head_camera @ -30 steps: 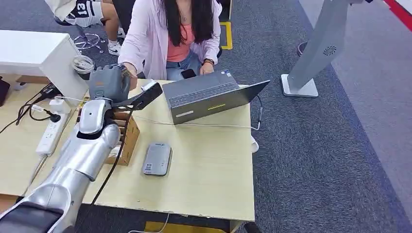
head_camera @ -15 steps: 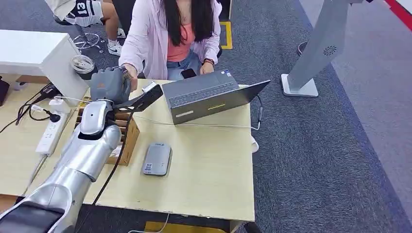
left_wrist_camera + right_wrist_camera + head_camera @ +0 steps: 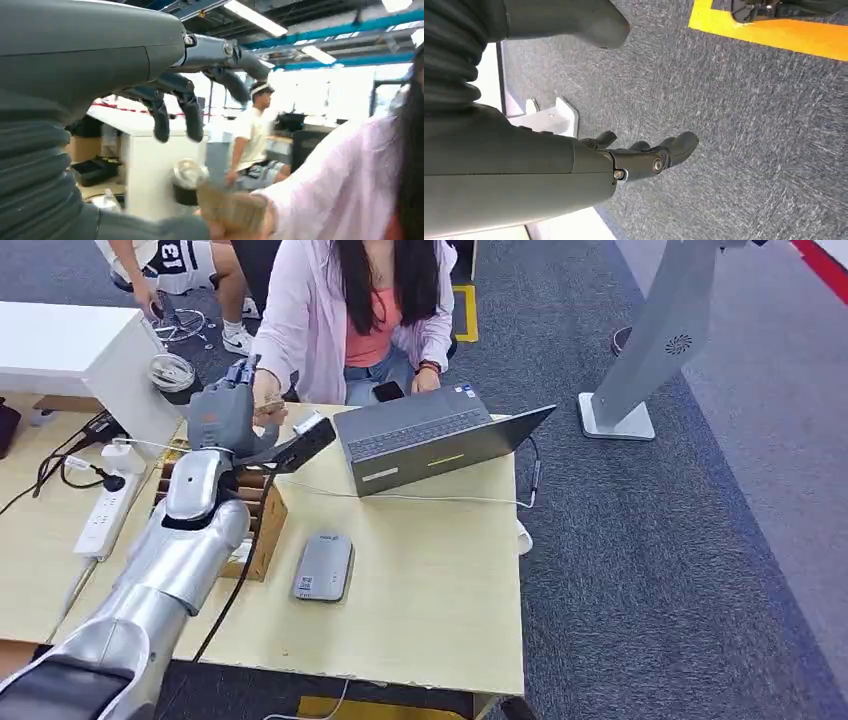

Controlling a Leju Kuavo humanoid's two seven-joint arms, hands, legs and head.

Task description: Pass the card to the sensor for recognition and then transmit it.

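Observation:
My left hand (image 3: 225,412) is raised over the table's far edge, in front of the seated person in a pink shirt (image 3: 345,315). Its dark fingers (image 3: 172,107) are spread apart and hold nothing. Just past my thumb, the person's hand (image 3: 268,397) pinches a tan card (image 3: 231,210). The grey card sensor (image 3: 323,567) lies flat on the table near the middle. My right hand (image 3: 639,155) hangs over grey carpet, its fingers loosely apart and holding nothing.
A wooden card rack (image 3: 262,520) stands under my left forearm. An open laptop (image 3: 430,435) sits at the table's far side, its cable trailing right. A power strip (image 3: 105,515) and a white box (image 3: 85,350) are on the left. A grey stand (image 3: 650,350) rises from the carpet.
My left hand's fingers have opened upward and apart. The person's hand has closed on the card beside my thumb. Another person behind has shifted at the top left.

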